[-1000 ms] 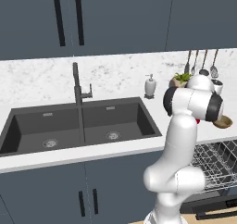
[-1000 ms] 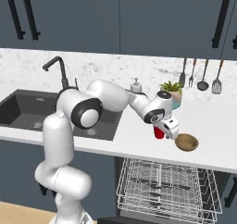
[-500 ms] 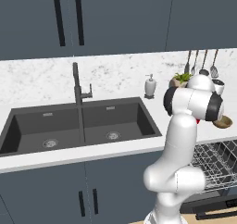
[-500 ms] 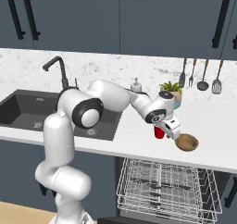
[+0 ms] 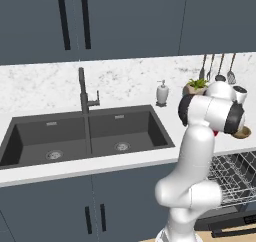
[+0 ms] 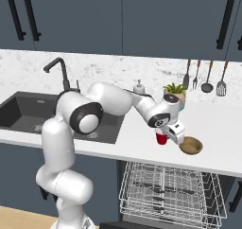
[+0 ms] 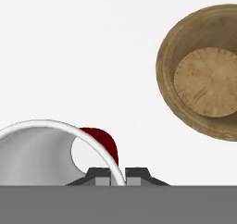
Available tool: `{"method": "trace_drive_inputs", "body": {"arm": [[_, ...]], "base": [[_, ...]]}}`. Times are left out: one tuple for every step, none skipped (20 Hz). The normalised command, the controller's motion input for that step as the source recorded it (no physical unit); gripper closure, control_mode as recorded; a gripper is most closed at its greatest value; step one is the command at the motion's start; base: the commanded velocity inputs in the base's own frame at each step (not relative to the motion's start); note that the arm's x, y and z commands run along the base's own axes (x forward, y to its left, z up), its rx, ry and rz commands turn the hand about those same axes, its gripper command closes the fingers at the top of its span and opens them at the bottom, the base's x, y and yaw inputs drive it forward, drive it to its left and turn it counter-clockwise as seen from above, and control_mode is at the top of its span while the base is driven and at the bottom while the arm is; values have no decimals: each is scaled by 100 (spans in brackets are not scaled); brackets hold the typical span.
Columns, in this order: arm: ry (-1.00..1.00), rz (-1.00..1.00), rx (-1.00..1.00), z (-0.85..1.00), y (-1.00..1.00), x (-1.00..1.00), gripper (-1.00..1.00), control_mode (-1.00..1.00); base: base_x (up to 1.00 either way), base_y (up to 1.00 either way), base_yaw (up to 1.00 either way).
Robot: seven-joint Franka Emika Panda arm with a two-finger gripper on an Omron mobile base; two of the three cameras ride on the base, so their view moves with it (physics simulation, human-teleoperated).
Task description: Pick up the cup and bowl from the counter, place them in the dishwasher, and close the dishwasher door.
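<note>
The gripper (image 7: 118, 174) has just snapped from wide open to nearly shut, its two dark tips now pinching the thin white rim of the cup (image 7: 55, 153), one inside the wall and one outside; in my judgement the pick is made and the lift comes next. In the right base view the cup (image 6: 161, 138) reads red outside, and it looks pale and glossy inside from the hand view, a smooth cylinder standing on the counter (image 6: 222, 143); whether its base is off the stone I cannot tell. Just beside it lies the bowl (image 7: 206, 75), shallow, round, matte brown wood with a lighter tan floor. Below, the dishwasher (image 6: 165, 190) shows its silver wire rack pulled out.
</note>
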Motion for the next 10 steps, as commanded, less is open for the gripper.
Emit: {"method": "trace_drive_inputs", "body": {"arm": [[-9,3,0,4,38,-73,100,-100],[-7,6,0,0,54,-92,100,-100],[-5,8,0,0,59,-100,100,-100],[-5,10,0,0,58,-100,100,-100],[-7,11,0,0,57,-100,100,-100],[-6,11,0,0,58,-100,100,-100],[-5,11,0,0,56,-100,100,-100],[-5,11,0,0,54,-100,100,-100],[-5,11,0,0,51,-100,100,-100],[-6,11,0,0,48,-100,100,-100]], "base": [[0,0,0],[0,0,0],[0,0,0],[0,0,0],[0,0,0],[0,0,0],[0,0,0],[0,0,0],[0,0,0],[0,0,0]]}}
